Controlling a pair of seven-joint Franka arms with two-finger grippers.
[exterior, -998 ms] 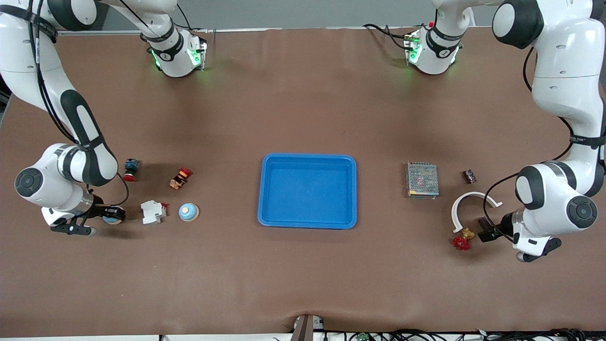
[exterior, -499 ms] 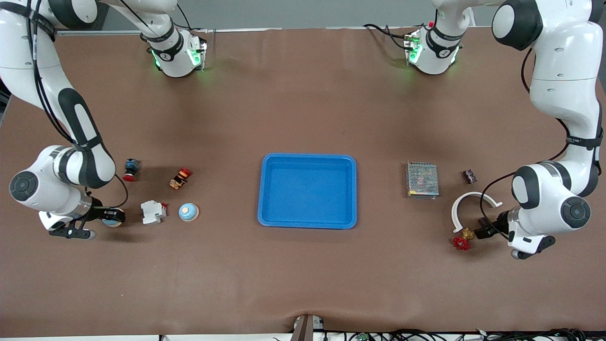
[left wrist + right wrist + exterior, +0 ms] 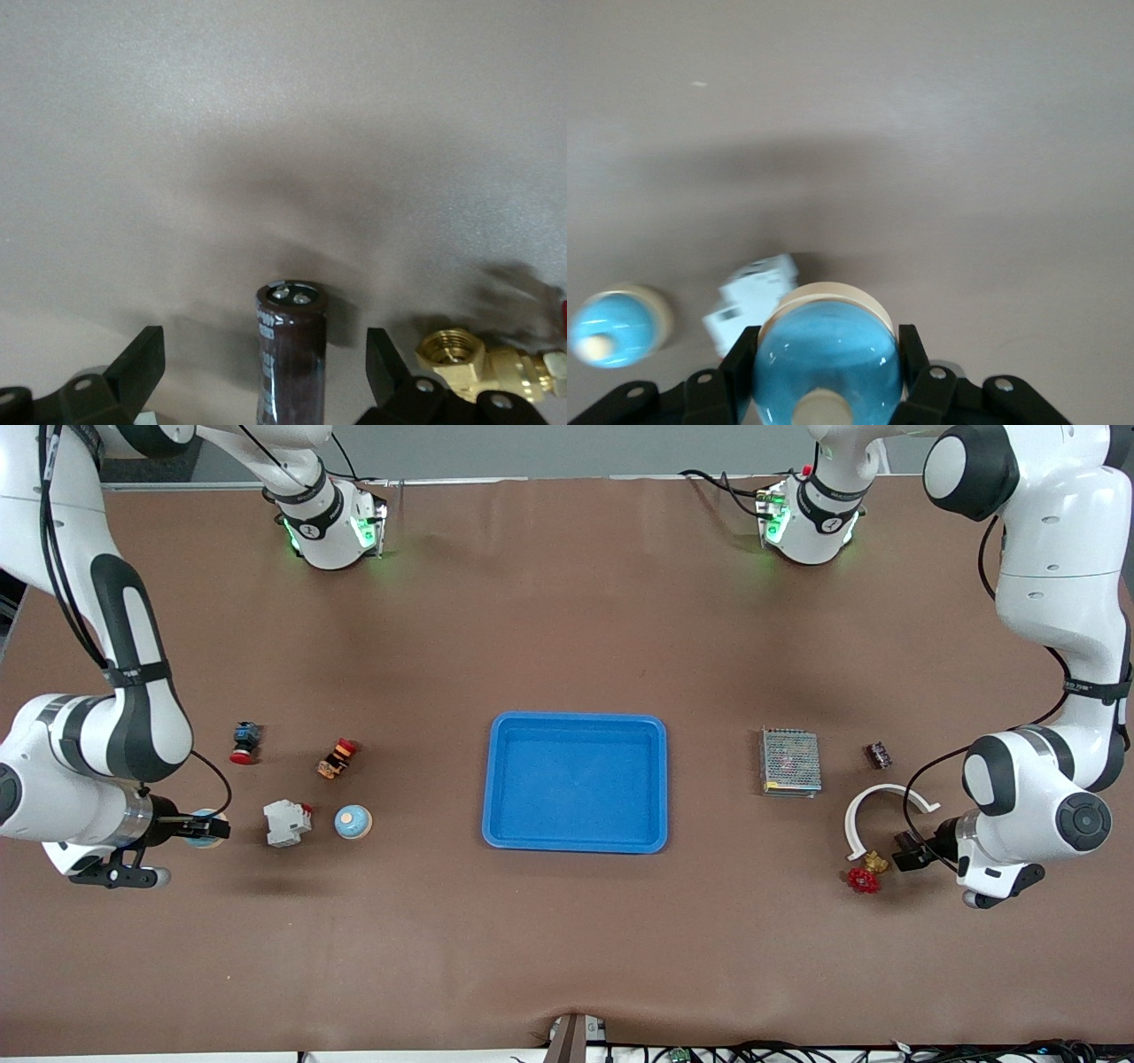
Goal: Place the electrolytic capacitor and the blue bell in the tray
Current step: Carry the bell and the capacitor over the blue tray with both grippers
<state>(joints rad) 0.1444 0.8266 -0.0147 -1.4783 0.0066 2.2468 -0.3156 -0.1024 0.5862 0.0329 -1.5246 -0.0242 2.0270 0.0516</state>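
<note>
- Front view: my right fingers (image 3: 211,830) clench a blue bell (image 3: 202,829) at the right arm's end of the brown surface (image 3: 567,939). Beside it sit a white block (image 3: 286,822), a second blue bell (image 3: 353,822) and two red-capped switches (image 3: 246,742). The blue tray (image 3: 576,781) lies mid-surface. At the left arm's end are a mesh box (image 3: 789,761), a white arc (image 3: 877,815) and a red-handled brass valve (image 3: 866,872).
- Left wrist view: my left fingers (image 3: 266,376) stand spread on either side of the dark electrolytic capacitor (image 3: 290,350), not touching it; the brass valve is just beside.
- Right wrist view: the bell fills my grasp, with the white block and second bell below.
</note>
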